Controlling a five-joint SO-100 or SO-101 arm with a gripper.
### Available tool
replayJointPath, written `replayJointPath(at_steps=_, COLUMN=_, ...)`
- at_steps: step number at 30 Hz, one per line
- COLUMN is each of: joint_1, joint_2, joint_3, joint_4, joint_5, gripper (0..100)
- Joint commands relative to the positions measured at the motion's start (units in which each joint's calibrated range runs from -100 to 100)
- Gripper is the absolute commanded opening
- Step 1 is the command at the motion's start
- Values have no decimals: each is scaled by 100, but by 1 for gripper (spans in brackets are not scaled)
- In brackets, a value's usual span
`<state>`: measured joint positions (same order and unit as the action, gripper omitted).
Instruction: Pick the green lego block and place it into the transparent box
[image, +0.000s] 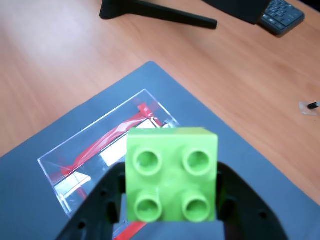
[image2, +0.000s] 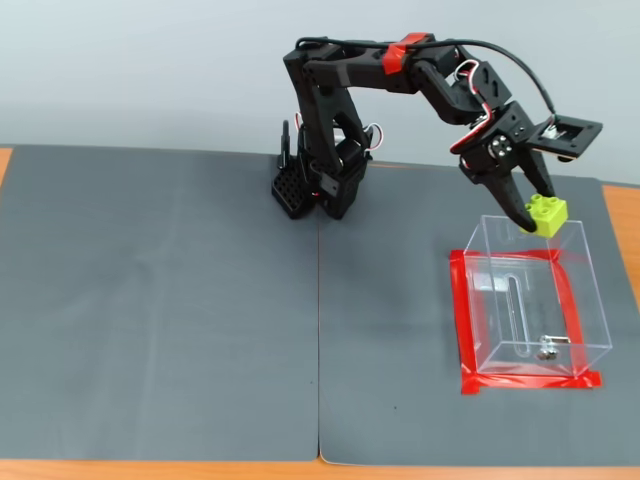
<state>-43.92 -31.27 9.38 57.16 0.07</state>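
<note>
Beyond the mat (image: 260, 165), only the wrist view shows a keyboard (image: 282, 16).

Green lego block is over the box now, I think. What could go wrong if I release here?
1. In the fixed view the green lego block hangs near the far top edge of the transparent box, not over its middle; released now, it might clip the wall and land on the mat.
2. The gripper holds the block tilted, so it may tumble on release.
3. Lowering further might knock the thin walls and shift the box off its red tape.
</note>
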Motion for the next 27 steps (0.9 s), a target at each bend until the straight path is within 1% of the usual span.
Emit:
replayJointPath(at_steps=1, joint_1=-162, joint_2=155, joint_3=-29, joint_4=22, joint_5=-10, gripper=8)
replayJointPath(at_steps=16, joint_1=-259, joint_2=1232, joint_3=-111, joint_4=-73, joint_5=-15, gripper=8)
replayJointPath(at_steps=27, joint_1=-863, joint_2=1808, joint_3=-111, joint_4=-73, joint_5=-15, gripper=9)
